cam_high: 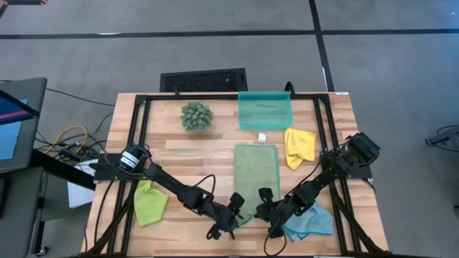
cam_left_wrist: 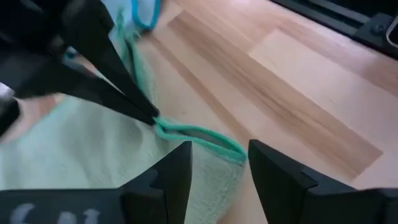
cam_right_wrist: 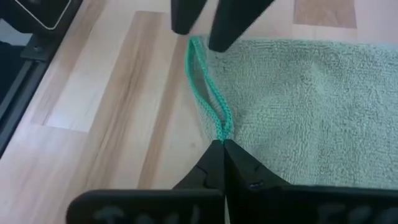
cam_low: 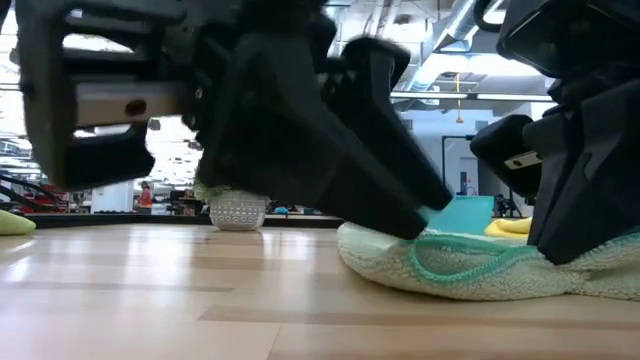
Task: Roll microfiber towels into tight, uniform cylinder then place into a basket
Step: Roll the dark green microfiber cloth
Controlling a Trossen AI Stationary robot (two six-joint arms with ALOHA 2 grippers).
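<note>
Both grippers meet at the table's 6 o'clock edge in the high view: the left gripper (cam_high: 231,216) reaches in from 8 o'clock, the right gripper (cam_high: 267,213) from 4 o'clock, and each sits at the near end of the sage green towel (cam_high: 256,172), which lies flat along the middle of the table (cam_high: 215,154). Bare wood stays open at 7 o'clock and between the arms' bases. A lime green towel (cam_high: 150,203) lies crumpled at 8 o'clock, the light blue towel (cam_high: 310,221) at 5 o'clock partly under the right arm, and the yellow towel (cam_high: 299,146) at 3 o'clock. At 12 o'clock stands the teal basket (cam_high: 265,110), with a spiky plant ball (cam_high: 196,115) to its left and a black grille (cam_high: 204,79) beyond the table edge.

Low view: dark gripper bodies fill the upper picture, pressing on the sage towel's raised near edge; clear wood lies in front of it.

Left wrist view: the left gripper's fingers (cam_left_wrist: 177,180) stand apart, hovering over the towel's teal-stitched corner loop, holding nothing.

Right wrist view: the right gripper (cam_right_wrist: 222,148) is pinched tight on the towel's stitched hem at the corner.
</note>
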